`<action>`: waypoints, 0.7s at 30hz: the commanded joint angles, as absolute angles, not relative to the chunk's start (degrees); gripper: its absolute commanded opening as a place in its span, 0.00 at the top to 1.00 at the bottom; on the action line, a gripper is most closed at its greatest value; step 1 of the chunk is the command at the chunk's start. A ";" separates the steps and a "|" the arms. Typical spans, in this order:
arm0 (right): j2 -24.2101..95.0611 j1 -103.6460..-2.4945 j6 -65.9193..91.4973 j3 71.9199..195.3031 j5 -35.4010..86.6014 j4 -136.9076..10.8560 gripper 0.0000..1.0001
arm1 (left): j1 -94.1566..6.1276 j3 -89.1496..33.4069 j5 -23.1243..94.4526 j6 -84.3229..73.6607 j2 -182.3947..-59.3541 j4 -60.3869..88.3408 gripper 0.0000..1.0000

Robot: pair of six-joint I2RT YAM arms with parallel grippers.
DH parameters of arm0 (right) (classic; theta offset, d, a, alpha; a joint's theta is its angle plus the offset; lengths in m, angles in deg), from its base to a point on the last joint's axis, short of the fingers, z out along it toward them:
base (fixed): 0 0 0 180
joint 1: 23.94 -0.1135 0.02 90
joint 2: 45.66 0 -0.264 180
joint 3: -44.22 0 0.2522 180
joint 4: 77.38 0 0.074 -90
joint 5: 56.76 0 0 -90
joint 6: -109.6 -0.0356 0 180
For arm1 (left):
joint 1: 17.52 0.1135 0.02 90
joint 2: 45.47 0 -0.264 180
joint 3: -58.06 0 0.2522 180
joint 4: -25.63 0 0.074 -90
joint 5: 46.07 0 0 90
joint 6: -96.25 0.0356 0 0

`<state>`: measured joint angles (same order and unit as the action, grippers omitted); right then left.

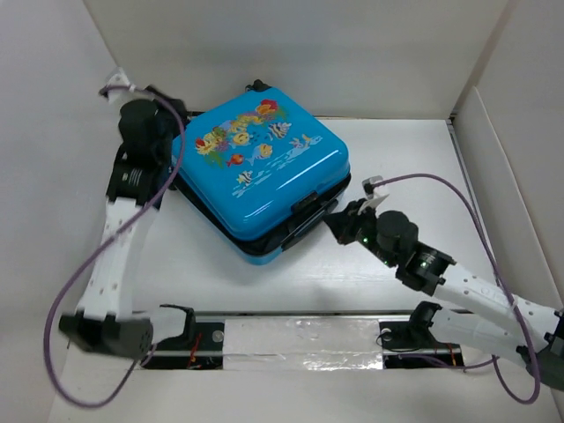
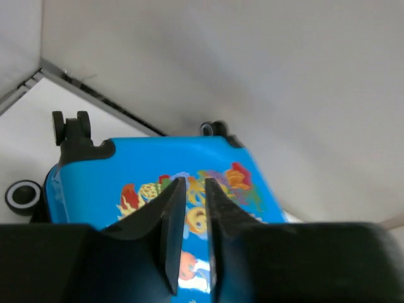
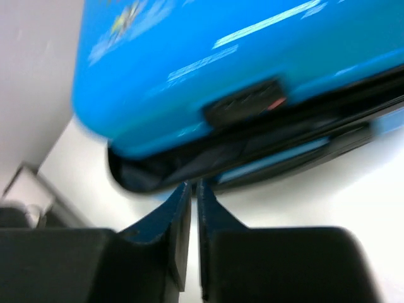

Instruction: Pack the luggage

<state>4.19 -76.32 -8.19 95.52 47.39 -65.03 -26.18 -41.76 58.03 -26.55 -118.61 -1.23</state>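
Lid's down on the luggage (image 1: pixel 264 172), mid-frame, but its near edge gapes, so you've got shutting left to do: left gripper (image 2: pixel 194 183) slightly open, empty over lid; right gripper (image 3: pixel 194 186) nearly closed, empty, at the gap.

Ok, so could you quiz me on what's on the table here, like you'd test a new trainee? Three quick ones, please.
1. True or false: the luggage is shut tight all round.
2. Where does the right gripper point? A. Away from the luggage. B. At its side edge, near the black latch. C. Down onto its printed top.
3. Which animals are printed on the luggage?
Key: 1 false, a dark gap shows along its edge; 2 B; 3 fish.
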 commanded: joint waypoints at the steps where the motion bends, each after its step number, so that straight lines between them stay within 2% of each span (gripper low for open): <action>1: 3.21 -67.92 -3.17 99.02 44.77 -64.06 0.96 | -27.18 -32.83 66.92 -25.65 -107.19 0.81 0.88; 3: 4.26 -59.13 -1.76 99.63 37.16 -66.24 1.00 | -26.13 -28.41 70.01 -26.61 -102.36 -1.21 1.00; 6: 6.89 -48.43 -1.49 102.36 28.97 -69.32 1.00 | -26.13 -22.25 72.23 -31.00 -99.09 -8.76 1.00; 9: 14.88 -39.28 -2.63 107.10 22.46 -71.26 1.00 | -26.13 -16.19 71.17 -38.62 -97.16 -16.85 1.00; 14: 32.89 -33.53 -2.11 116.23 16.45 -72.32 0.93 | -26.13 -5.38 62.92 -47.27 -96.36 -20.39 0.96; 17: 42.89 -32.29 -2.10 122.47 13.39 -70.92 0.87 | -26.13 -1.41 62.99 -51.31 -98.20 -20.91 0.96; 21: 52.39 -30.80 -5.53 125.21 6.71 -75.47 0.86 | -26.13 2.10 63.44 -52.81 -99.78 -20.12 0.94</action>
